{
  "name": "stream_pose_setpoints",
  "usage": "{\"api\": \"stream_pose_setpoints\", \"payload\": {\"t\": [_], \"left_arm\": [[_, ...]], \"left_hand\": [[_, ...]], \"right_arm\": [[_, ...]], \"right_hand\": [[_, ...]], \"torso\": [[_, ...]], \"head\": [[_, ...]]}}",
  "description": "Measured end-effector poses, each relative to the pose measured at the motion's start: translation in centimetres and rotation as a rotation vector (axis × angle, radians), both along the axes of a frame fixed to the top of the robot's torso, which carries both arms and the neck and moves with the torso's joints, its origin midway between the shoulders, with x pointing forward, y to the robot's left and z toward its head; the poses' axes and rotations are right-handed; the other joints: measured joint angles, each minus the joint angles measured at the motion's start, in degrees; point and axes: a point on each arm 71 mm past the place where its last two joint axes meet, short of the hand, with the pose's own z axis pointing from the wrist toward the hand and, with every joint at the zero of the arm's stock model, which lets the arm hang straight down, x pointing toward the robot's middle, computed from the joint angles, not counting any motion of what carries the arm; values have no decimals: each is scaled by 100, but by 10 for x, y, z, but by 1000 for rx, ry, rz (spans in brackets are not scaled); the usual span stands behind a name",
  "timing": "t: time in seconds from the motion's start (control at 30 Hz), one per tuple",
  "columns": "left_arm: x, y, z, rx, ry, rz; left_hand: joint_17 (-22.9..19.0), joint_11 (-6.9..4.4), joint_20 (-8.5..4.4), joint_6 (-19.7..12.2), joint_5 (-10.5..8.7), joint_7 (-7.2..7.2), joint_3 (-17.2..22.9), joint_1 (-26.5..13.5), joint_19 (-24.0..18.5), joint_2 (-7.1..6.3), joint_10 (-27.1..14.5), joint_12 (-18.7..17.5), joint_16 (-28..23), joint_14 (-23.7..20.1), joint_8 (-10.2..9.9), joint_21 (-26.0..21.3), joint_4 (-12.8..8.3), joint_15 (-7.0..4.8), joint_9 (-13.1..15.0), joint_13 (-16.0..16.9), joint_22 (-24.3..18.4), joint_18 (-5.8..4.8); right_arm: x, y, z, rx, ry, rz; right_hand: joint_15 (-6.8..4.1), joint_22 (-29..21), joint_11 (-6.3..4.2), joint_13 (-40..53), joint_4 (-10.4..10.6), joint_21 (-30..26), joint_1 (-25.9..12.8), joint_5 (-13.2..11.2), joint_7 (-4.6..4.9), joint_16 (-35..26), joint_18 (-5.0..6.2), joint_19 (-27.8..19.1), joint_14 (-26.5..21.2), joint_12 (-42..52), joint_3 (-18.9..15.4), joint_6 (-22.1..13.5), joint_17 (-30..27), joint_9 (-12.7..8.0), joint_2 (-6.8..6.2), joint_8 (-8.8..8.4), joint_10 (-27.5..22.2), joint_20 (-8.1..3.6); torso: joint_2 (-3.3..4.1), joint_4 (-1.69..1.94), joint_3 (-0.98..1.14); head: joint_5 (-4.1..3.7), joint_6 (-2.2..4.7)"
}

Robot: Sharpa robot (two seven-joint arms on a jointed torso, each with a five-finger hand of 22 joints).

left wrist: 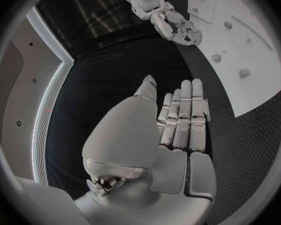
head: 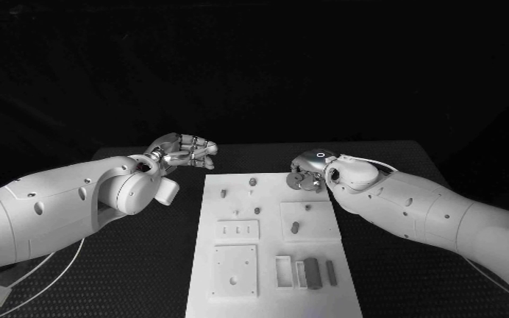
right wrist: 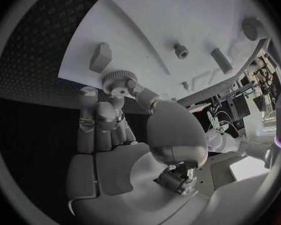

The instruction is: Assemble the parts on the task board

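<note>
The white task board (head: 273, 288) lies in the middle of the table, with small parts standing on it such as a peg (head: 252, 182) and another (head: 295, 226). My right hand (head: 309, 170) is down at the board's far right corner and pinches a round knurled part (right wrist: 120, 81) between thumb and fingers, just off the board's edge (right wrist: 84, 80). My left hand (head: 184, 149) is off the board's far left corner. In the left wrist view its fingers (left wrist: 184, 116) lie straight, with nothing in them. That view also has the right hand (left wrist: 177, 26) at the board (left wrist: 253, 85).
Two square plates (head: 237, 231) (head: 235, 270) sit on the board's near left. Small trays at the near right are empty, with a cylinder and a bar lying beside them. A block (right wrist: 100, 57) and a small peg (right wrist: 180, 50) stand on the board close to the right hand. Black matting (head: 138, 274) surrounds the board.
</note>
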Motion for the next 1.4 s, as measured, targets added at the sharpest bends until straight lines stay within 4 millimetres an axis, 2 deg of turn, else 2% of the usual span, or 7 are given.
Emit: {"api": "stream_pose_setpoints", "payload": {"t": [0.27, 0.4, 0.57, 0.73, 0.97, 1.27, 1.4], "left_arm": [[0, 0, 0, 1, 2, 1], [0, 1, 0, 2, 3, 2], [-1, 2, 0, 2, 3, 3], [-1, 2, 0, 1, 4, 2], [-2, 2, 0, 1, 4, 1], [-2, 1, 0, 1, 4, 0], [-2, -1, 0, 0, 4, -4]], "left_hand": [[5, 0, 0, 0, 0, 0, 0, 0, 0, 0, 0, 0, 0, 0, 0, 0, 0, 0, -5, -5, -1, -29], [10, -1, 0, 0, 0, 0, 0, 0, 0, 0, 0, -7, 0, 0, 0, 0, 0, 0, -5, -5, -1, 17], [10, -1, -7, 0, 0, 0, 0, 0, 7, 0, 0, -22, 0, 0, 0, 0, 0, 0, -5, -5, -1, 32], [15, 20, -14, 0, 0, 0, 0, 0, 14, 0, -22, -22, 0, 0, 0, 0, 0, 0, -5, -5, -1, 31], [20, 19, -14, 0, 0, 0, 0, 0, 14, 0, -23, -22, 0, 0, 0, 0, 0, 0, -5, -5, 4, 17], [21, 14, -13, 0, 0, 0, 0, 0, 14, 0, -28, -22, -4, 0, 0, 0, 0, 0, -4, -5, 3, 9], [26, 13, -13, 0, 0, 0, 0, 0, 14, 0, -29, -22, -22, 0, 0, 0, 0, 0, -4, -5, 3, 5]], "right_arm": [[-9, 6, -1, -5, -40, 27], [-15, 8, 0, -5, -60, 39], [-22, 17, 7, 3, -95, 59], [-33, 39, 21, 25, -143, 108], [-47, 69, 27, 44, -172, 167], [-53, 104, 28, 39, -196, 209], [-52, 112, 22, 18, -197, 212]], "right_hand": [[-31, 0, -46, -2, 2, 33, 86, 2, -1, 22, 16, 4, 31, 60, -33, 0, 18, 0, -41, 1, 36, -3], [-40, 0, -66, -18, 1, 33, 46, 2, -5, 22, 18, 35, 42, 87, -34, 4, 19, 24, -83, 102, 56, -33], [-39, 0, -70, -36, 0, 33, 40, 1, -21, 22, 18, 36, 44, 87, -35, 21, 26, 89, -148, 77, 60, -33], [-38, 0, -77, -54, 0, 33, 10, 1, -29, 22, 18, 56, 45, 87, -35, 28, 33, 71, -179, 75, 66, -52], [-30, 0, -86, -74, 17, 33, 2, 1, -41, 22, 18, 57, 53, 87, -51, 40, 38, 71, -232, 76, 76, -51], [-21, 0, -87, -93, 17, 33, -21, 1, -48, 22, 18, 77, 63, 110, -51, 48, 44, 62, -254, 51, 77, -31], [-20, 0, -87, -98, 17, 33, -21, 1, -50, 22, 18, 78, 64, 110, -51, 49, 44, 61, -254, 51, 77, -31]], "torso": [[0, -2, 2], [0, -7, 3], [-2, -13, 0], [-5, -14, 0], [-3, -4, -2], [1, 3, -4], [3, 7, -5]], "head": [[4, 5], [11, 11], [12, 18], [5, 34], [-11, 58], [9, 55], [10, 55]]}}
